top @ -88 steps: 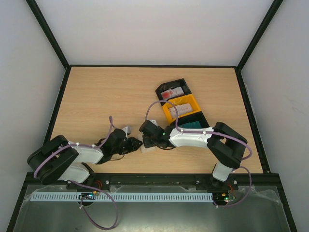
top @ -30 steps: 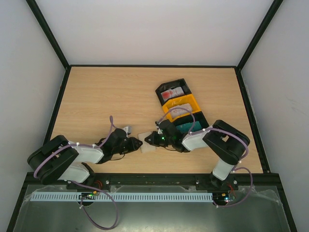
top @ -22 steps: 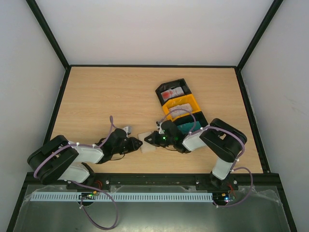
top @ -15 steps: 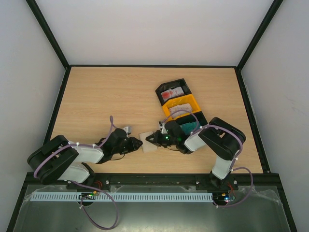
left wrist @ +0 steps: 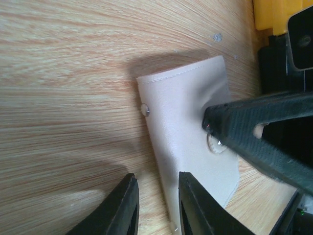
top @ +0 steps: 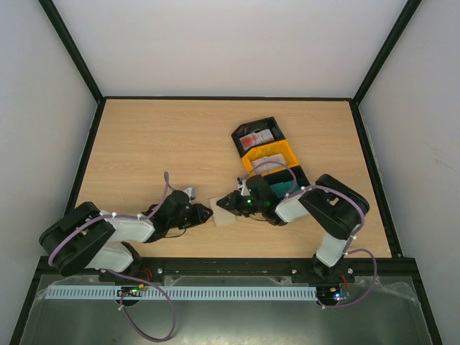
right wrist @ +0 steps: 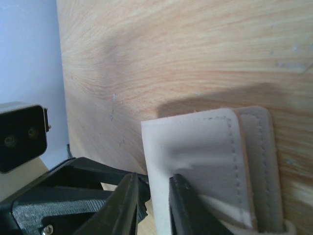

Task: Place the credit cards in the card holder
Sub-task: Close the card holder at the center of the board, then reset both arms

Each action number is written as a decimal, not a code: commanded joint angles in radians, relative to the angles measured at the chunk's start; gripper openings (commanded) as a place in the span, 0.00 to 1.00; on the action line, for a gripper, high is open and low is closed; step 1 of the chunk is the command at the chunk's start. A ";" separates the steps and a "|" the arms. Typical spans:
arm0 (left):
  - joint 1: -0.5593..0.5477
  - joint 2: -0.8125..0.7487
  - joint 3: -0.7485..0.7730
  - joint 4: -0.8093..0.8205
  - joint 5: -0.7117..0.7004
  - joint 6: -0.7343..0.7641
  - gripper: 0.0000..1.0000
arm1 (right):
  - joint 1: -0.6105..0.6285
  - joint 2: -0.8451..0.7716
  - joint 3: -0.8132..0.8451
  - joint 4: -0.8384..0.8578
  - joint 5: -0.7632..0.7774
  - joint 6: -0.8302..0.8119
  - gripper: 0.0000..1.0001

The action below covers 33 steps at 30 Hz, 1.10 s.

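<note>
Beige card holder [left wrist: 188, 147], stitched edges, small snap dot, on wood table [left wrist: 68, 63]

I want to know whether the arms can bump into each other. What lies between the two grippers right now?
Only the card holder: in the top view the left gripper and right gripper meet it from opposite sides; the left wrist view shows both on it.

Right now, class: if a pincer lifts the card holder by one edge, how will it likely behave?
The card holder looks thin and soft, with stitched edges, so it would probably droop rather than stay rigid. Its folded flap may well swing open. Lying flat on the table, it seems likelier to slide than to tip or roll.
</note>
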 commanded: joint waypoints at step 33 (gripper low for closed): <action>0.005 -0.728 0.341 -0.923 -0.523 0.267 1.00 | 0.144 -0.940 0.100 -1.307 0.949 -0.138 0.51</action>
